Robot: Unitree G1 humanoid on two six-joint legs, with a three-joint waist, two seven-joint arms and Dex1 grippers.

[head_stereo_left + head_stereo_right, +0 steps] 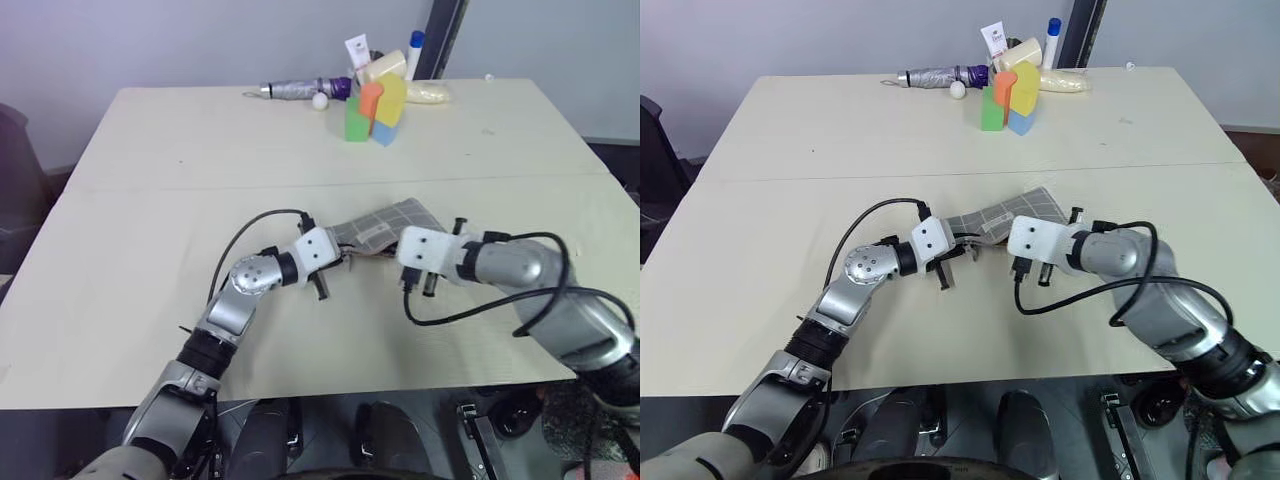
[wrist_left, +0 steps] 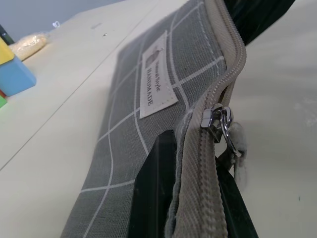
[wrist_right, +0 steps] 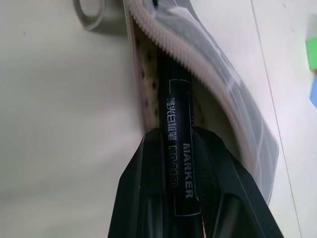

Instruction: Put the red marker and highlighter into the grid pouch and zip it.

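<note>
The red marker (image 3: 174, 163) is clamped between the right gripper's (image 3: 173, 148) two black fingers, its black barrel running straight ahead along the finger line. The leading end already sits inside the open mouth of the grid pouch (image 1: 385, 228); the cap cannot be seen. The barrel's long axis lines up with the pouch opening, so the coming move is judged to be a straight push inward, then release.

The left gripper (image 2: 190, 198) is clenched on the zipper-side edge of the pouch, just beside the metal pull (image 2: 220, 124), holding the mouth steady. In the head view the pouch lies toward two o'clock from the left gripper and eleven o'clock from the right. The highlighter's place cannot be told.
</note>
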